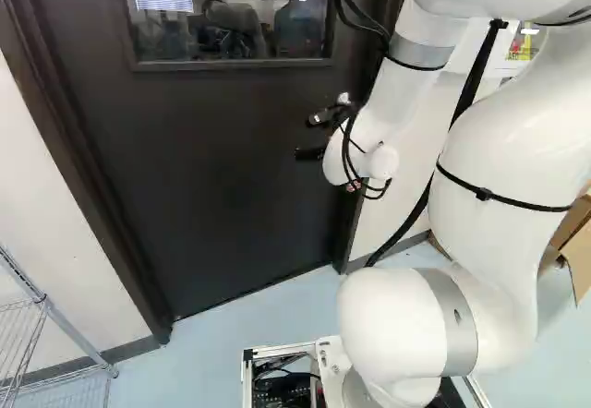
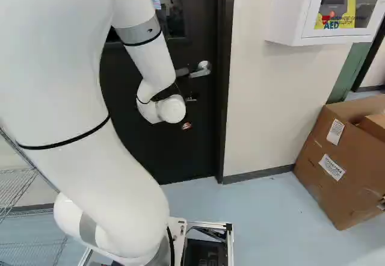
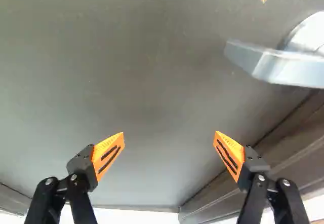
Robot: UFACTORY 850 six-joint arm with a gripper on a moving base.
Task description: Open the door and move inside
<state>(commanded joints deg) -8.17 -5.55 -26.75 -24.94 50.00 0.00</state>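
Note:
In the left base view my gripper stands in front of the dark door, near its latch side. The wrist view shows the gripper wide open, with nothing between its orange pads. A silver lever handle lies ahead of and beside the fingers, apart from them, on the door face. In the right base view the handle shows just above my wrist, which hides most of the gripper there. The door looks shut in its frame.
A wire shelf stands by the wall left of the door. To the right, a white cabinet hangs on the wall above a large cardboard box on the floor. The door has a window in its upper part.

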